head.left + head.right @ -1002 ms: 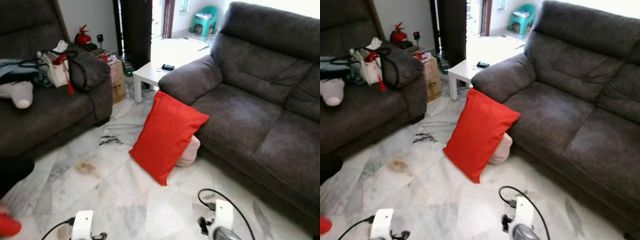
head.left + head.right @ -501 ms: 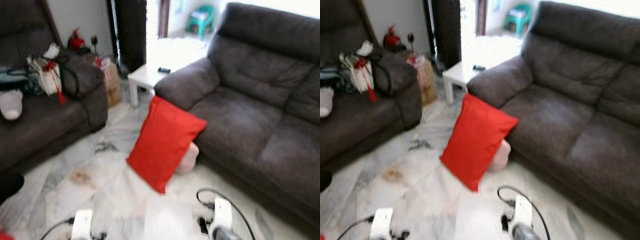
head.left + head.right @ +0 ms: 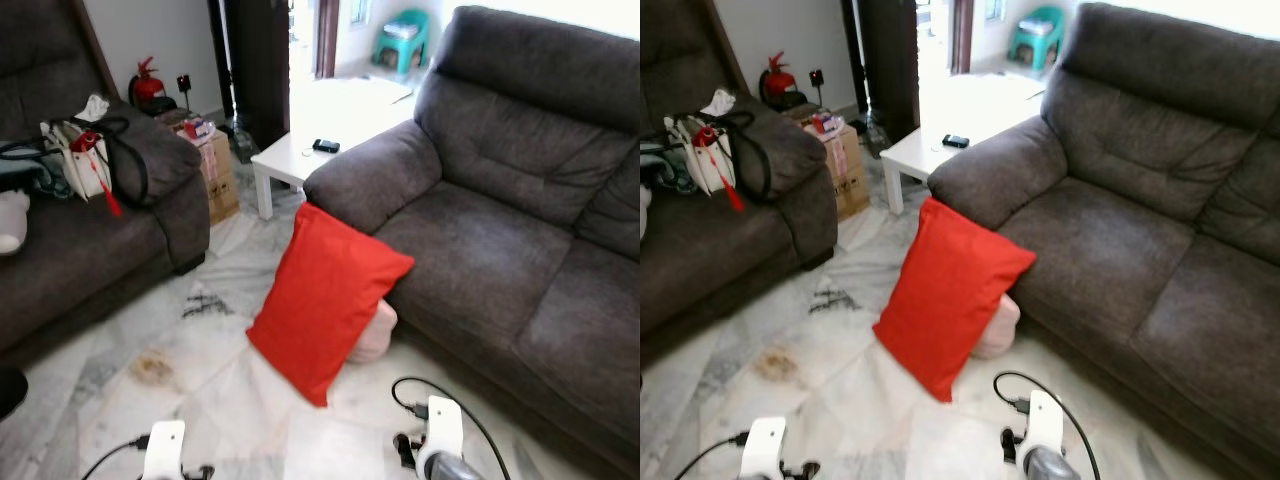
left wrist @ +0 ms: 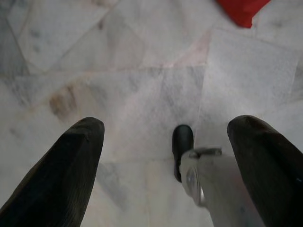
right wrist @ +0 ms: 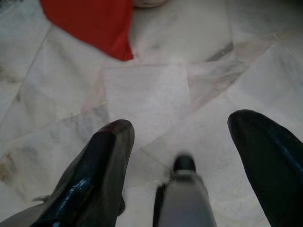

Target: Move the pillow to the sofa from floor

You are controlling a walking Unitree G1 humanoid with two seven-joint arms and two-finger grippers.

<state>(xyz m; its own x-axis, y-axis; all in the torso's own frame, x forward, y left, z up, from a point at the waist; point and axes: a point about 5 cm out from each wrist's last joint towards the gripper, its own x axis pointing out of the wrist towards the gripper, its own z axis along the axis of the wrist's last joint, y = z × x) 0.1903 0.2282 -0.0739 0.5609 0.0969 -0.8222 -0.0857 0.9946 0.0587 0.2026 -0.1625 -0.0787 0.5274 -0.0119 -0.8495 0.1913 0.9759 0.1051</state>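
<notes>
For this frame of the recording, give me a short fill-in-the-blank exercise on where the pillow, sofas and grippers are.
1. The red rectangular pillow stands on the marble floor, leaning against the dark grey ____ on the robot's right.
2. Behind the red pillow lies a pale ____ cushion.
3. A small dark device lies on the ____ side table.
4. The left gripper and right gripper are both ____.

Missing words: sofa; pink; white; open

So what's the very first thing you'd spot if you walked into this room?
The bright red pillow, standing on the marble floor and leaning against the front of the big dark grey sofa. A pale pink cushion peeks out behind it. After that, the white side table by the sofa's armrest.
</notes>
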